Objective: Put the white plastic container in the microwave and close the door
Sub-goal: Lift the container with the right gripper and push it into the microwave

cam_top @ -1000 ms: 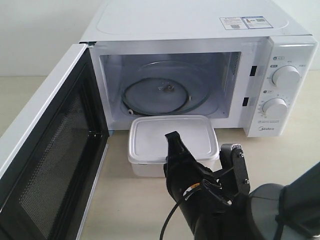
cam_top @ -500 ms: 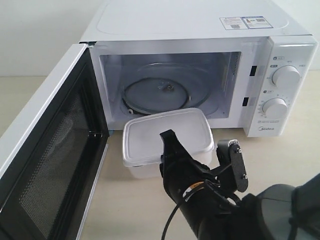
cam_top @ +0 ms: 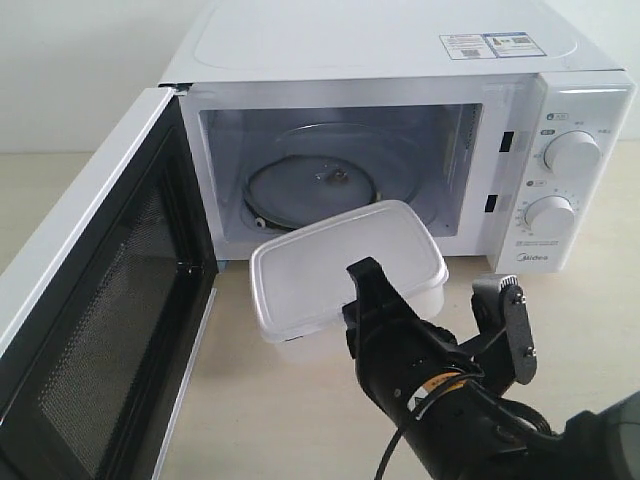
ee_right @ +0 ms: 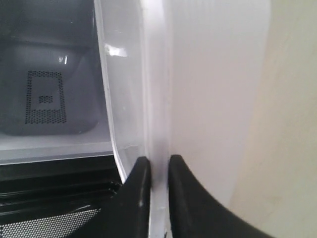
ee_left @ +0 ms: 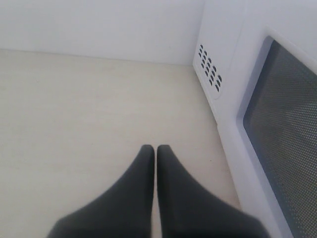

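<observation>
The white plastic container is seen as frosted, translucent plastic w/ a smooth, faintly glossy lid. The microwave casing is finished in smooth semi-gloss white. The door window, lower left, is lined w/ dark perforated mesh. A clear glass turntable is noted at centre frame. The right gripper and left gripper are finished in matt black. The table is matt, pale, approx. wood-grained.
</observation>
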Robot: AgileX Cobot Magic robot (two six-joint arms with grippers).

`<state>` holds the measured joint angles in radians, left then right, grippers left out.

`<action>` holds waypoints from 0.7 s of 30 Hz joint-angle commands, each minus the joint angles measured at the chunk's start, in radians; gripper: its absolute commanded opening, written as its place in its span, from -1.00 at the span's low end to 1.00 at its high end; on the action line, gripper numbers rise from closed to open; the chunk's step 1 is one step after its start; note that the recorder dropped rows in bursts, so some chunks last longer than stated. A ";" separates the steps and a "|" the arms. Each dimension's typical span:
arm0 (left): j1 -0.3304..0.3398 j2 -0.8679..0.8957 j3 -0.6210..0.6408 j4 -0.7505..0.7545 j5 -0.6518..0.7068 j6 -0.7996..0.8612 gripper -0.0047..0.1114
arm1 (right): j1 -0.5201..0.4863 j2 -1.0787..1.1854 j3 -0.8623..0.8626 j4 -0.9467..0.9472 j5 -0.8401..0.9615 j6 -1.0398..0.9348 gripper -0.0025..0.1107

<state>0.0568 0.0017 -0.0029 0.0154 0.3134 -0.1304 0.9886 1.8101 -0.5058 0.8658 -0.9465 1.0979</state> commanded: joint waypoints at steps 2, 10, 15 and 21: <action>0.003 -0.002 0.003 0.002 0.001 -0.008 -0.85 | 0.011 -0.013 0.005 -0.037 -0.047 0.029 -0.96; 0.003 -0.002 0.003 0.002 0.001 -0.008 -0.85 | 0.011 -0.015 0.005 -0.063 -0.110 0.082 -0.96; 0.003 -0.002 0.003 0.002 0.001 -0.008 -0.85 | 0.011 -0.021 0.005 -0.065 -0.173 0.087 -0.96; 0.003 -0.002 0.003 0.002 0.001 -0.008 -0.85 | 0.008 -0.021 -0.030 -0.059 -0.177 0.078 -0.96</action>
<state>0.0568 0.0017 -0.0029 0.0154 0.3134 -0.1304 0.9968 1.8018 -0.5132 0.8157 -1.0894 1.1887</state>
